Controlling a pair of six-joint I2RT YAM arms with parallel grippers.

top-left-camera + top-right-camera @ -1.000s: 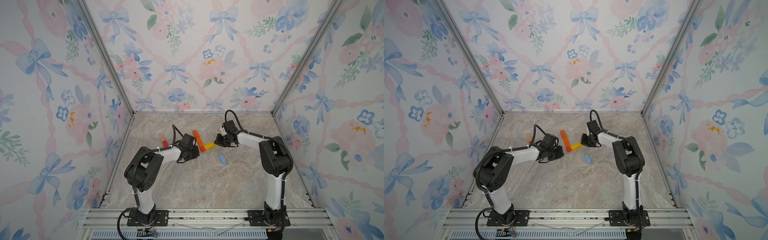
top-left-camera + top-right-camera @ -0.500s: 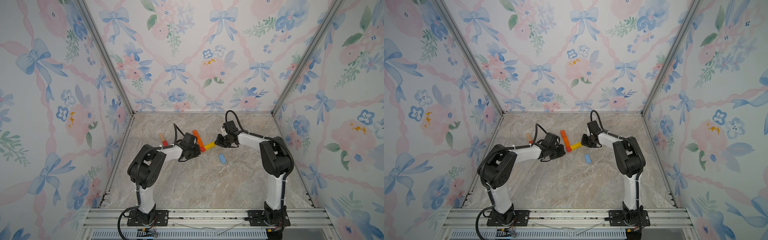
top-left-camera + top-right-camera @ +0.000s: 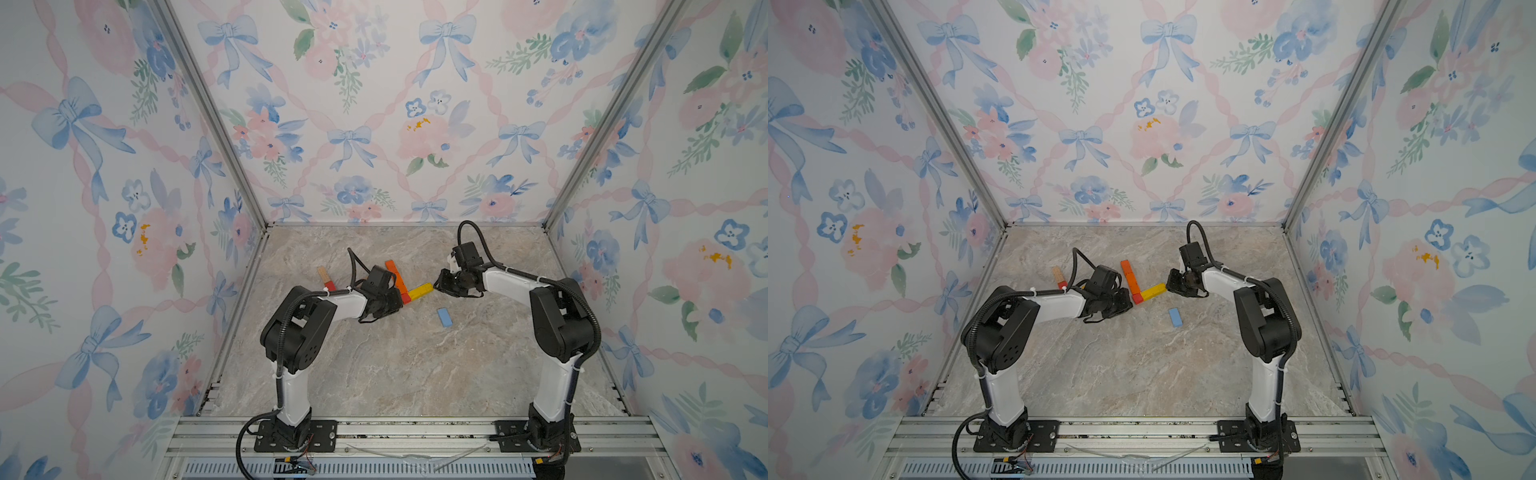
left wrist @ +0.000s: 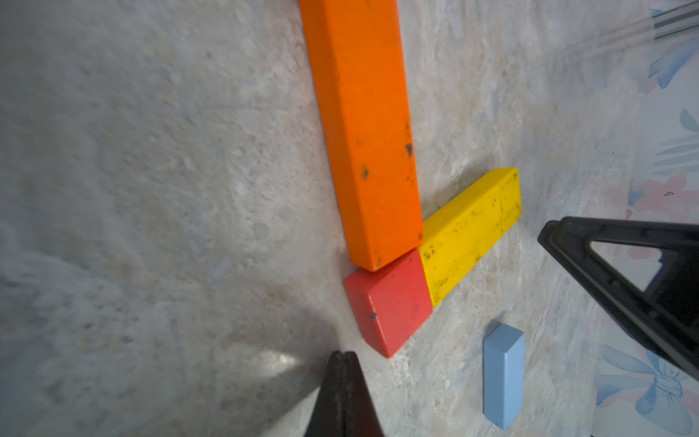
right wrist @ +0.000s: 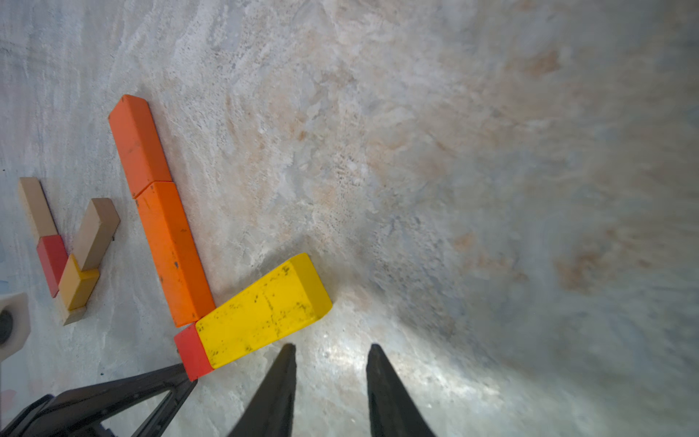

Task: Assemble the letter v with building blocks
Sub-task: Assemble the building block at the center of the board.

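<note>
v-in-progress sits mid-way across the marble-look table (image 3: 395,365): an orange wooden bar (image 5: 174,253) with a redder orange bar (image 5: 140,143) butted onto its far end. a small red square block (image 4: 393,299) is at the near end, and a yellow wooden bar (image 4: 469,227) angles off it. all are touching.

left end effector (image 4: 342,357) has its fingers pressed together, holding nothing, tip right beside the red block. can't tell if it touches. right end effector (image 5: 331,350) is spread and empty, near the yellow bar's free end.

a light blue wooden block (image 4: 503,378) lies alone nearby. a cluster of natural wood, red and mustard blocks (image 5: 94,234) sits apart, left of the orange bars.
</note>
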